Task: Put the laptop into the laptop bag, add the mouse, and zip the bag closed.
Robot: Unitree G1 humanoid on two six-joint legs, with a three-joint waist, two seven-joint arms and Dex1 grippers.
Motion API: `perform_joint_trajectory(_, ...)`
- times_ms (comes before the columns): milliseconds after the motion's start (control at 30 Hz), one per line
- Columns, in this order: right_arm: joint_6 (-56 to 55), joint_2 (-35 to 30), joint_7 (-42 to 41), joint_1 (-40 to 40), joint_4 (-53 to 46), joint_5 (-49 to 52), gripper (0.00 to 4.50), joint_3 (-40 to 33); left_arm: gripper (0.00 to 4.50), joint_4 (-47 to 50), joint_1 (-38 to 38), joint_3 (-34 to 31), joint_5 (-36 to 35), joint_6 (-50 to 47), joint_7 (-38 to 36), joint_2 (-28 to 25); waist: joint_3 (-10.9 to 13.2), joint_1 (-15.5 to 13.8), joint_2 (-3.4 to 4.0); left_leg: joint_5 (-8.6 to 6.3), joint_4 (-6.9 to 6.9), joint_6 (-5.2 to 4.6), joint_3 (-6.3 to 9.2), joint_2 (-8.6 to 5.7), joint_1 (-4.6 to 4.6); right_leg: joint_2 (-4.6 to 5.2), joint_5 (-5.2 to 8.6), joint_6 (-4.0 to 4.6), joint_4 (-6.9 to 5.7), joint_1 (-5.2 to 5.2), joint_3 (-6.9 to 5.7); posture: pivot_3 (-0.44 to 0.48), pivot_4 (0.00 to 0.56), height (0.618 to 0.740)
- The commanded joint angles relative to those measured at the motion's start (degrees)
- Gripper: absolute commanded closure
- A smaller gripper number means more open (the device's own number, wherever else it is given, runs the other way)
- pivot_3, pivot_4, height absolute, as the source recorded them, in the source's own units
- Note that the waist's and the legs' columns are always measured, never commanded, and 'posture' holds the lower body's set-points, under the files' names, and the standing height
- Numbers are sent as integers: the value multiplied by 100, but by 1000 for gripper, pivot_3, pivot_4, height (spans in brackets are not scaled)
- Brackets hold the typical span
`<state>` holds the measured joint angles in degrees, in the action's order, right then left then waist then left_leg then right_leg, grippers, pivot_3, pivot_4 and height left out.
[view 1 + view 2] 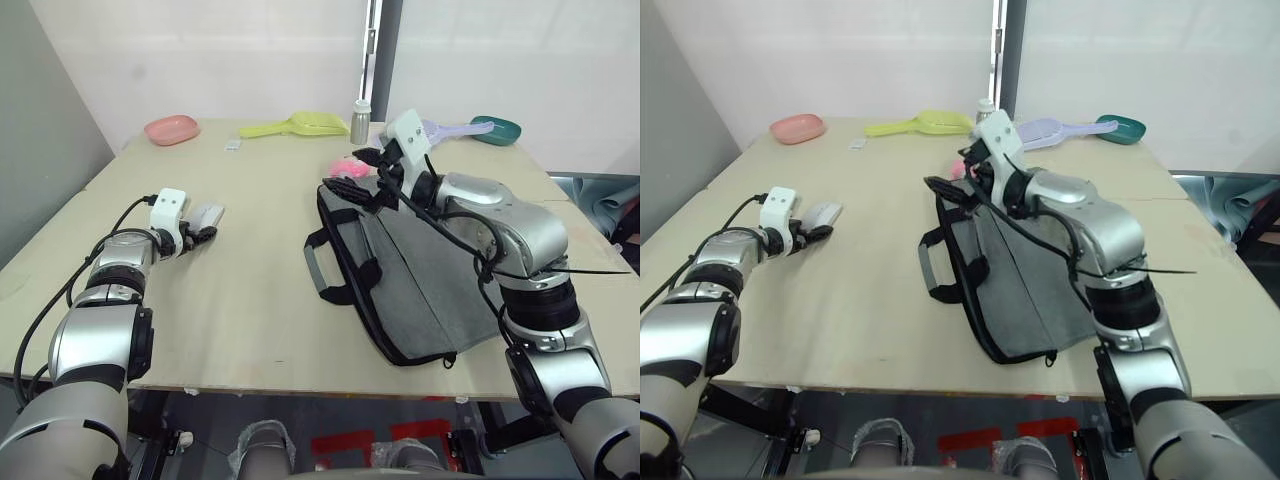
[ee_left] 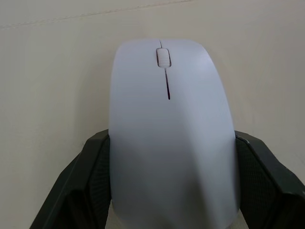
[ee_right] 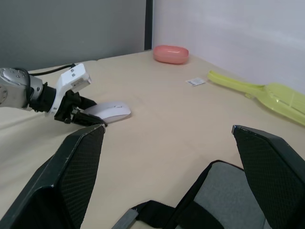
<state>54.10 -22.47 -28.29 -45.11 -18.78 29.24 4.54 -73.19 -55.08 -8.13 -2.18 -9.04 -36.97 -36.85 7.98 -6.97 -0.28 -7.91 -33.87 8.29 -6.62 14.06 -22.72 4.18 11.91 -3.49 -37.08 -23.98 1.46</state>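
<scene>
Fingers of our left gripper (image 1: 203, 235) sit either side of the mouse (image 1: 207, 214); whether they press it, the head views do not settle. From the head camera, the mouse lies on the table (image 1: 250, 310) at about 10 o'clock from the laptop bag (image 1: 420, 290), well apart from it. Our right gripper (image 1: 368, 185) hovers over the bag's far end, near 12 o'clock of the bag. We see no laptop lying out; we judge it may sit inside the bag, but cannot tell.

Left wrist view: black fingers (image 2: 83, 186) flank the mouse (image 2: 171, 133) on both flanks, touching its sides near its rear half. Its long axis runs straight out along the fingers, scroll wheel at the far end. We read this as a pinch forming or formed on the mouse, which rests on the table.

Right wrist view: our right fingers (image 3: 71, 176) stand spread wide, holding nothing, with the bag's dark edge (image 3: 200, 195) showing between them. Beyond, that view catches the left gripper (image 3: 78, 114) at the mouse (image 3: 109, 110) side-on, showing the mouse flat on the table.

Judgement: the left arm is far nearer the mouse, and the carry must run toward the bag's mouth, where our right gripper waits.
</scene>
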Motion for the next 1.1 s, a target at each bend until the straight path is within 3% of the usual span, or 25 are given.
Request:
perform_joint_trajectory(33, 93, -89, -68, 80, -431, 196, 0, -165, 1646, 54, -6, -43, -22, 44, -539, -305, 1, 12, 1, 0, 0, 0, 0, 0, -1, 0, 0, 0, 0, -1, 0, 0, 150, 740)
perform_joint_trajectory(167, 647, -500, -414, 526, -992, 831, 0, -401, 1646, 763, 211, 10, -273, 314, -2410, -630, 1, -8, 1, 0, 10, 0, 1, 1, -5, -1, 1, 1, 13, -4, -2, 0, 150, 740)
perform_joint_trajectory(300, 1611, -677, -192, 808, -1230, 1474, 0, -852, 1646, 2043, 606, 48, -809, -376, -4327, -1043, 2, -23, 2, -1, 22, 0, -1, 1, -7, 0, 2, 3, 26, -5, -6, 0, 150, 740)
perform_joint_trajectory(400, 2463, -509, 174, 923, -1362, 1964, 0, -1288, 1646, 3208, 1189, 242, -1193, -866, -5326, -1446, 3, -16, 5, -1, 23, 1, -3, 2, -3, 2, 3, 6, 22, -7, -3, 0, 150, 740)
perform_joint_trajectory(567, 3665, -16, 893, 1097, -1809, 2116, 0, -1659, 1646, 4399, 1868, 713, -1707, -986, -5553, -2043, 6, 11, 12, -3, 34, 4, -12, 3, 9, 1, 9, 13, 8, -14, 1, 0, 150, 740)
perform_joint_trajectory(700, 3840, 107, 1618, 1282, -1971, 1553, 0, -1082, 1646, 4970, 1957, 950, -2107, -965, -5553, -2091, 7, -31, 14, 9, 35, 22, -11, 4, 8, 1, 10, 13, -2, -20, 1, 0, 150, 740)
perform_joint_trajectory(833, 3669, 243, 1945, 1449, -1812, 1097, 0, -539, 1646, 5281, 1970, 1049, -2205, -934, -5553, -1935, 9, -24, 17, 13, 37, 28, -13, 4, 10, 1, 10, 12, -6, -24, 3, 0, 150, 740)
perform_joint_trajectory(1100, 2469, -99, 1941, 1610, -961, 86, 0, 558, 1646, 5554, 2190, 1327, -2245, -505, -5553, -2048, 7, 40, 15, 16, 60, 35, -20, 6, 5, -3, 11, 9, 4, -36, 5, 0, 150, 740)
